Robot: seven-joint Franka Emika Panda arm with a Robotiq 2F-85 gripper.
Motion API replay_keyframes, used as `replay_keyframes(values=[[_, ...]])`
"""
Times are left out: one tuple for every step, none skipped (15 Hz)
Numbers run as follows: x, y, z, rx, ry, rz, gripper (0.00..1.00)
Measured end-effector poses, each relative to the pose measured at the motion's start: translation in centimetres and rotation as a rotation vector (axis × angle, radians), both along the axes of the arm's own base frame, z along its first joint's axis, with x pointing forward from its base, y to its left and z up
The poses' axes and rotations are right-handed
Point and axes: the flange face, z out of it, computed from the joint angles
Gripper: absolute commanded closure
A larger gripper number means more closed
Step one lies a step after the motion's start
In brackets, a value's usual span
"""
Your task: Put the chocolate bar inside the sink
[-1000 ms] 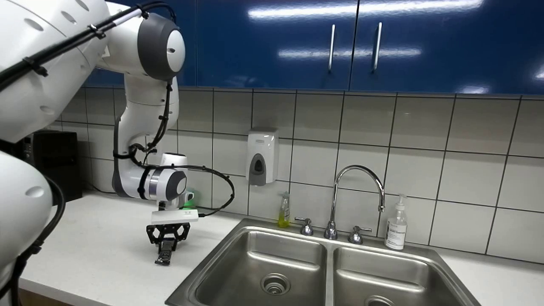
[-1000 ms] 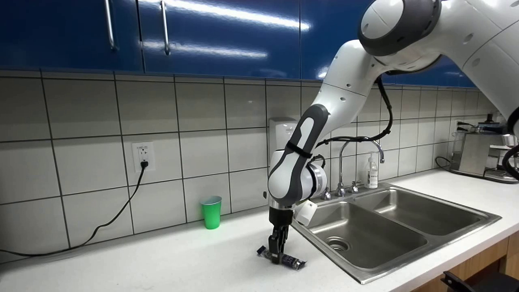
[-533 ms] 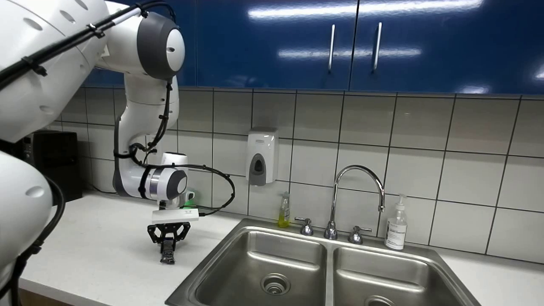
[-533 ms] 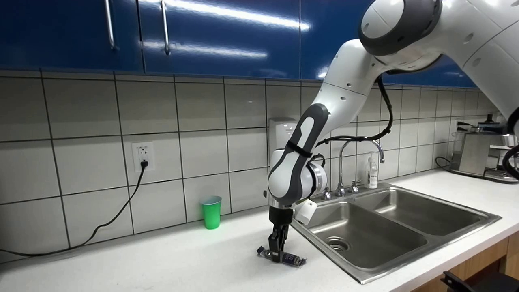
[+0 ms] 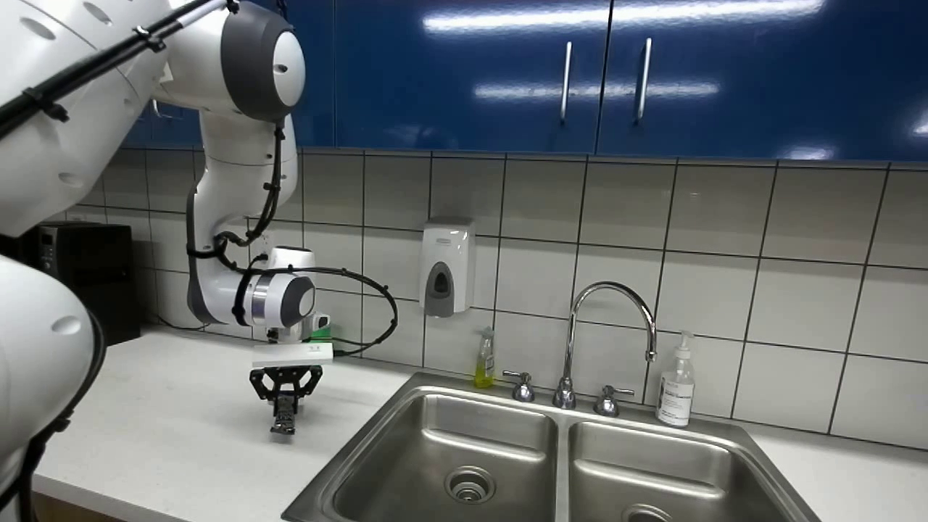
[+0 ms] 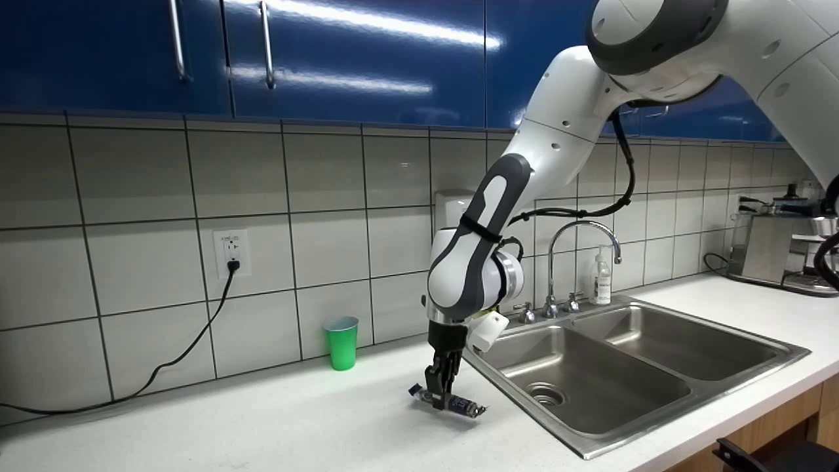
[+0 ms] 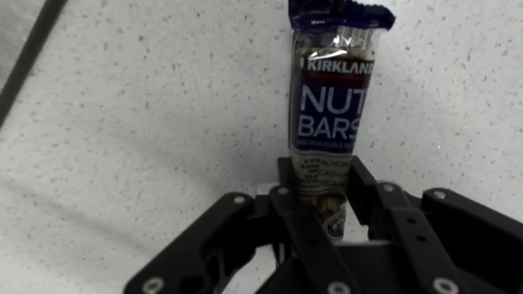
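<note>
Between the jaws, narrowed to its width, hung the gripped bar (image 7: 327, 110); tabletop (image 6: 262, 426) just below, sink (image 6: 609, 393) near.

Sports glossy white Panda arm (image 6: 564, 98), dark gray joint bands (image 5: 250, 61), oval recesses (image 5: 38, 27). Wears zip-tied black cables (image 5: 98, 67), plus silver ring (image 5: 259, 299) and black strap (image 6: 480, 229). Carries white bar-shaped wrist camera (image 5: 292, 354) with tiny unreadable mark (image 5: 313, 349). Ends in black hand (image 7: 320, 175): angular linkages (image 7: 196, 241), round silver screws (image 7: 153, 284), small holes (image 7: 412, 221).
</note>
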Motion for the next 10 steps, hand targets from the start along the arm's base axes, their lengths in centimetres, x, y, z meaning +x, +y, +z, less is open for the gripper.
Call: replay_keyframes(values=[[0.1, 0.2, 0.8, -0.003, -0.007, -0.007, 0.90], [0.2, 0.3, 1.6, -0.007, -0.014, -0.015, 0.90], [0.2, 0.3, 2.3, -0.011, -0.020, -0.024, 0.90], [0.2, 0.3, 2.9, -0.015, -0.024, -0.034, 0.90], [0.2, 0.2, 3.3, -0.020, -0.025, -0.045, 0.90], [0.2, 0.0, 3.6, -0.024, -0.024, -0.057, 0.90], [0.2, -0.2, 3.8, -0.029, -0.023, -0.072, 0.90], [0.2, -0.5, 3.9, -0.033, -0.021, -0.088, 0.90], [0.3, -0.9, 3.8, -0.037, -0.019, -0.107, 0.90], [0.3, -1.3, 3.7, -0.041, -0.017, -0.125, 0.90]])
